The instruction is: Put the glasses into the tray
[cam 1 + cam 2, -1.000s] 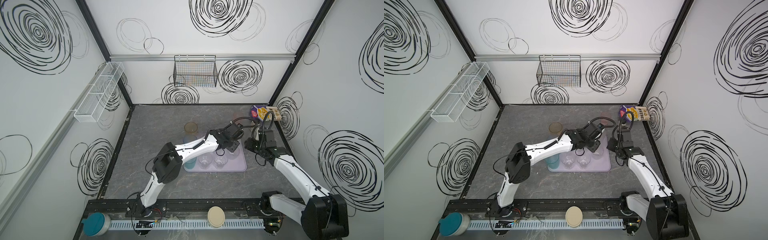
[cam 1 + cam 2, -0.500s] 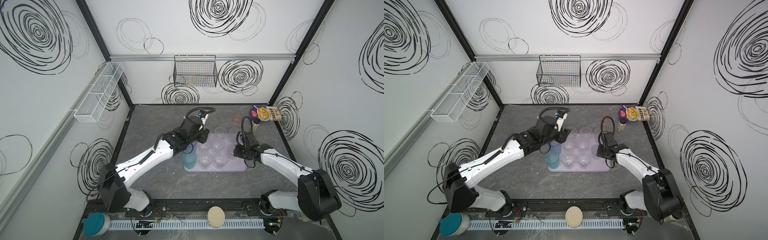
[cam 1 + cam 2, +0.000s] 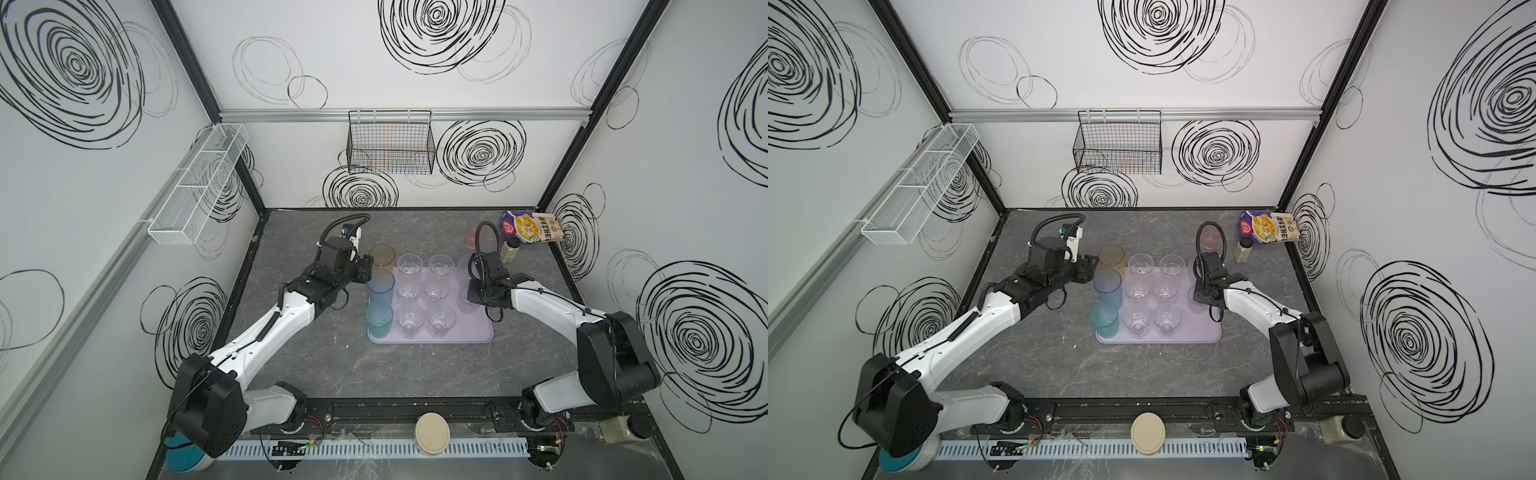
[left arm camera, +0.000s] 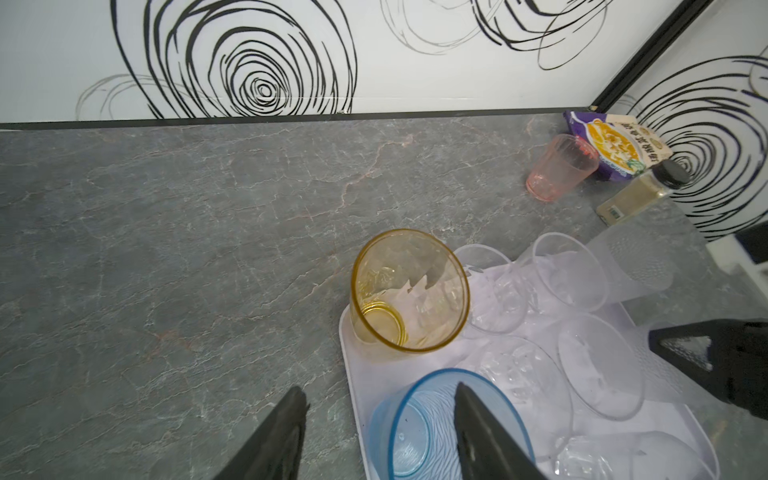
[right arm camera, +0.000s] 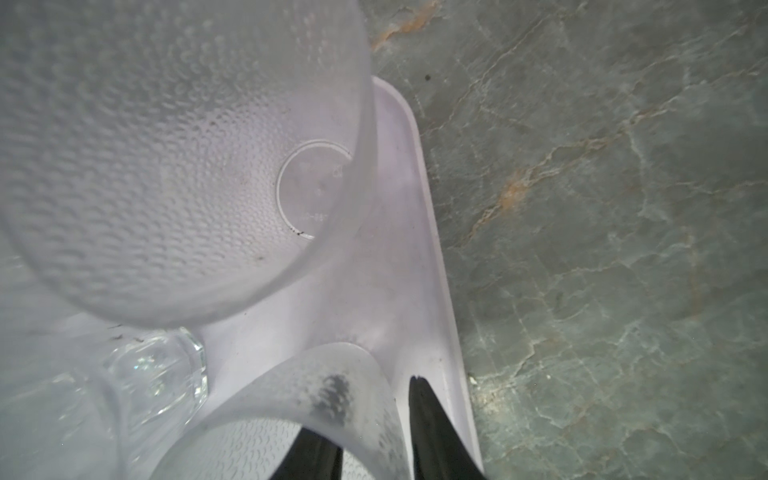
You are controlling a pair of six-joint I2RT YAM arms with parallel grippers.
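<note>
The lilac tray (image 3: pixel 473 332) (image 3: pixel 1200 332) holds an amber glass (image 3: pixel 382 259) (image 4: pixel 409 291), a tall blue glass (image 3: pixel 380 286) (image 4: pixel 419 424), a teal glass (image 3: pixel 379 322) and several clear glasses (image 3: pixel 436 289). Two frosted glasses stand along its right side. My right gripper (image 3: pixel 468 296) (image 5: pixel 374 386) pinches the wall of the nearer frosted glass (image 5: pixel 316 382), one finger inside and one outside. The other frosted glass (image 5: pixel 166 166) (image 3: pixel 464 266) stands just behind it. My left gripper (image 3: pixel 365 272) (image 4: pixel 378 388) is open at the tray's left edge, above the blue glass, holding nothing. A pink glass (image 3: pixel 473 237) (image 4: pixel 559 166) stands on the table behind the tray.
A snack bag (image 3: pixel 534 226) and a small dark-capped bottle (image 3: pixel 510 251) sit at the back right corner. A black wire basket (image 3: pixel 390 145) hangs on the back wall and a white mesh shelf (image 3: pixel 199 183) on the left wall. A cream disc (image 3: pixel 433 432) lies at the front rail.
My left arm drew back from the tray's right side to its left edge and its jaws opened wider. My right gripper came from the back right to the tray's right side and closed.
</note>
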